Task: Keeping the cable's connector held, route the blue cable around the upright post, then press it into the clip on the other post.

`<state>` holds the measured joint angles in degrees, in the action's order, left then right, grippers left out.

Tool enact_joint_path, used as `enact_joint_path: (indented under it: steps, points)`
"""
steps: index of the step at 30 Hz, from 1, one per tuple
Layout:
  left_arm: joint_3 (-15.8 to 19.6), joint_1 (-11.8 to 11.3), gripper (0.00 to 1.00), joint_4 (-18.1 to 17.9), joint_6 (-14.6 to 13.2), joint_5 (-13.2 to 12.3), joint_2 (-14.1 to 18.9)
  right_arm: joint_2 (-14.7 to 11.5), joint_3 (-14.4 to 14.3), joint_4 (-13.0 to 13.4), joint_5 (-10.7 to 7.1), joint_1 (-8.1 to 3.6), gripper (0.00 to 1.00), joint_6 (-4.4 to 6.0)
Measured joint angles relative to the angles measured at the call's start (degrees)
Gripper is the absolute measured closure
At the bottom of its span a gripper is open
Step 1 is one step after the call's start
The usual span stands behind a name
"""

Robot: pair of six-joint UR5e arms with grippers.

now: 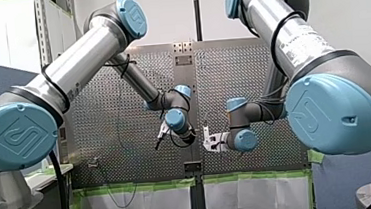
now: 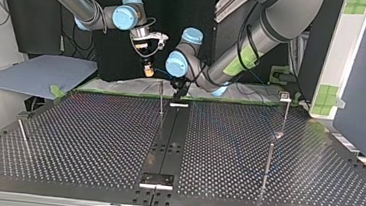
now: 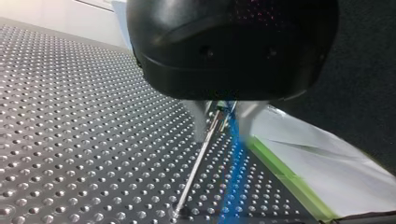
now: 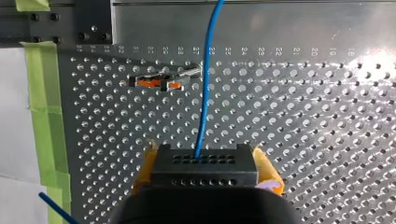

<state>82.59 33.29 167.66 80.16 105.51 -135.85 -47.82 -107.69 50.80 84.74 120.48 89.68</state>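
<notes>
Yellow-padded fingers of my right gripper clamp the black connector, its blue cable running ahead over the perforated worktop. My left gripper, metal fingers parted, straddles the blue cable and a thin upright post.
</notes>
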Motion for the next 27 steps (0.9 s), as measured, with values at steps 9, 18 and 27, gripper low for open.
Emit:
enact_joint_path:
  steps: [9,18,27]
  points:
    - [0.01,0.05,0.98,-0.91,1.58,0.1,-0.05,1.03,-0.02,0.24,0.09,-0.02,1.0,-0.88]
    - [0.43,0.0,0.98,-1.19,4.01,0.15,-1.09,5.03,0.02,1.37,1.15,-0.57,1.0,-1.03]
    - [0.64,0.09,0.98,-3.47,4.61,0.01,-3.38,5.78,0.04,2.14,0.98,-1.33,1.0,-0.62]
